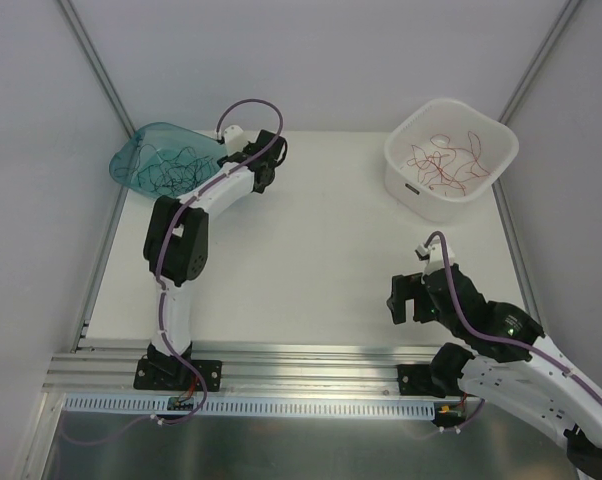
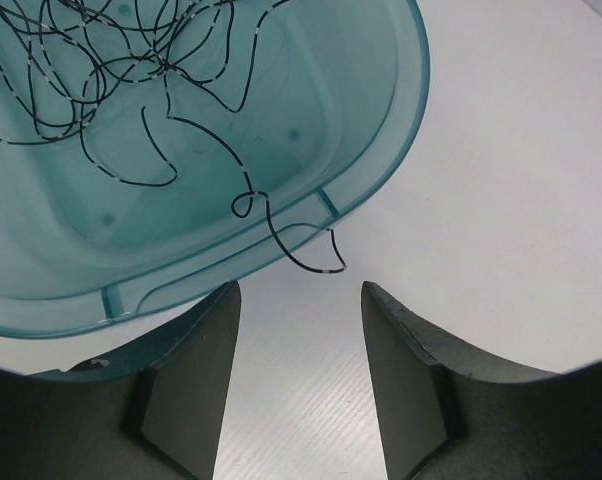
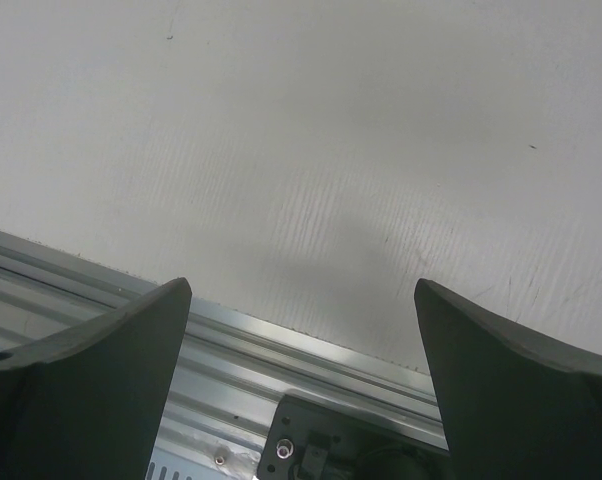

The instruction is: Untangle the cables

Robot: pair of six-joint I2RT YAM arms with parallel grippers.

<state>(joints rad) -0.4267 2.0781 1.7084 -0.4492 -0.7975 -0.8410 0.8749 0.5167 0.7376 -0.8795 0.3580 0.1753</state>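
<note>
Table point(image 1: 311, 260): white, no tangled ball seen anywhere on it. L arm point(image 1: 181, 245) found reached out to far-left corner, wrist beside teal tub point(image 1: 131, 150), presumably so strands there can be attended to. R arm point(image 1: 501, 340) held at near edge, well apart from both containers, judged parked out of the way. White tub point(image 1: 421, 200) set at far right, teal at far left: sorting by colour is inferred, one tub per colour. R gripper point(image 3: 303, 290) noted spread to full width over bare table nr the rail point(image 3: 281, 350), nothing in it. L gripper point(image 2: 299, 290) seen abt half spread, nothing between its fingers, aimed at the teal rim. Black cables point(image 2: 91, 70) lie in teal tub as loose, overlapping, hair-thin curls. Red cables point(image 1: 451, 165) lie in white tub, likewise loose, fewer in no. One black strand point(image 2: 286, 250) is draped over the teal rim, tip sticking out in the air just ahead of L gripper. It is judged the likely next pick; its thinness should make pinching awkward.
</note>
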